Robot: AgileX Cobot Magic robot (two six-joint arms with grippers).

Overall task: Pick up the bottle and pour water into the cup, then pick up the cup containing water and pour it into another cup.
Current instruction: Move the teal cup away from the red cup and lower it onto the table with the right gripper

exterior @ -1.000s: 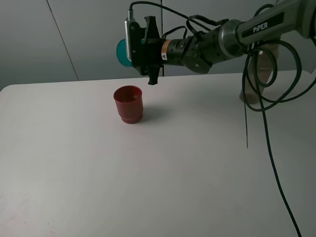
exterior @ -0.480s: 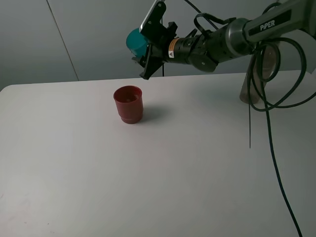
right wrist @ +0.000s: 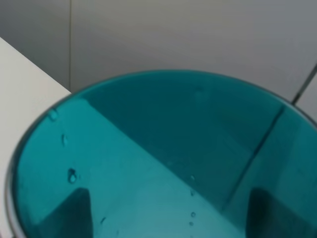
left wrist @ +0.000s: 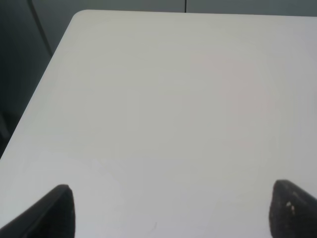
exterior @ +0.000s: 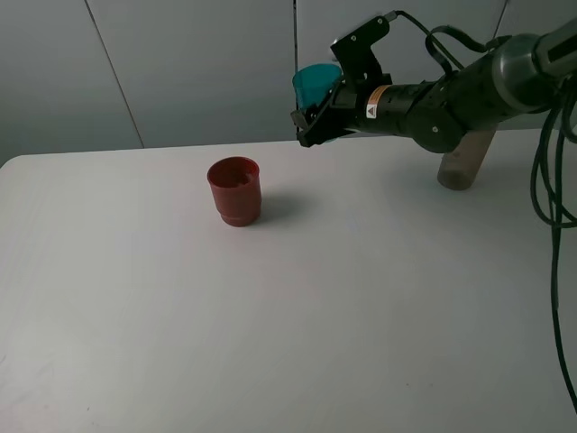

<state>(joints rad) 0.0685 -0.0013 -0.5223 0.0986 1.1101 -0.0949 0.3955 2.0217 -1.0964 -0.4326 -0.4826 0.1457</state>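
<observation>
Teal cup pulled back from red cup, pour looks done.

Near: bare white table, nothing on the front half; left gripper spread wide over it, empty. Mid: red cup upright on the table, same spot as a second ago. Right gripper pinches the teal cup, which has swung from tipped beside the red cup to the right, well clear; droplets only inside, so likely emptied, set-down next. Far: bottle standing at table's back edge, grey panel wall behind.
</observation>
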